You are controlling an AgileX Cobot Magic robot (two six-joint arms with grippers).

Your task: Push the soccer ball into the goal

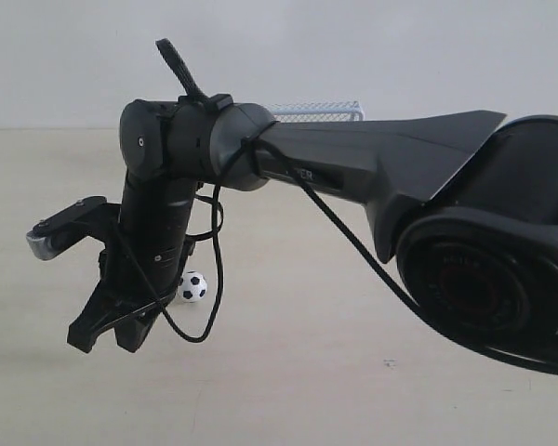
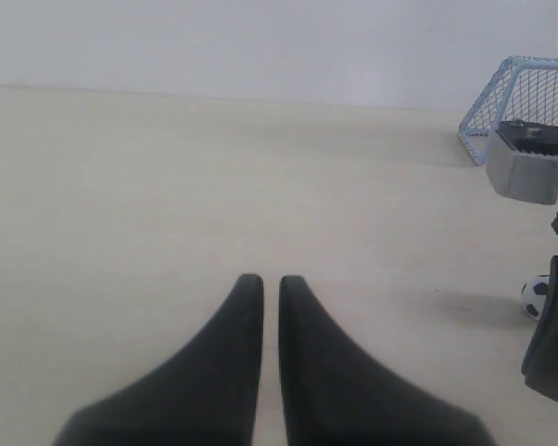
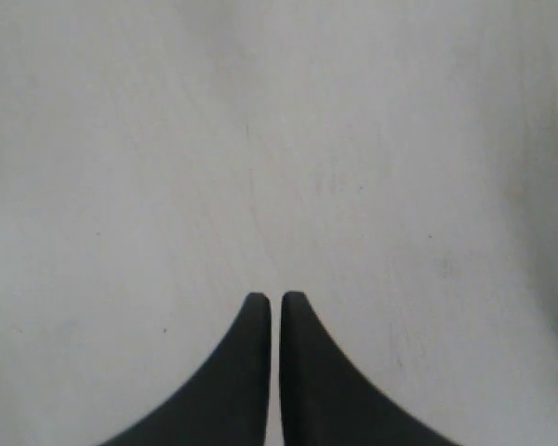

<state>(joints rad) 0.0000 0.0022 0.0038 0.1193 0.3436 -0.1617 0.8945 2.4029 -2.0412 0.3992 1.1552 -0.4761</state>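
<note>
Hovering just beside the soccer ball (image 1: 193, 286), the right gripper (image 3: 275, 299) had its jaws pressed together, like the left gripper (image 2: 271, 281). Seemingly lining up; next, it should sweep the ball across the surface (image 1: 307, 390) toward the distant goal (image 1: 318, 112).

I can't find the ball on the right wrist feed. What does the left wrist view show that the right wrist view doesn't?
Only the left wrist view: the ball on the table, the goal farther off, and the right gripper beside the ball, partly covering it.
Only the right wrist view: nothing of the task, just that gripper's own fingers, nearly touching, over bare table.
Both: pale table and a shut gripper holding nothing. The left gripper is well apart from the ball.
</note>
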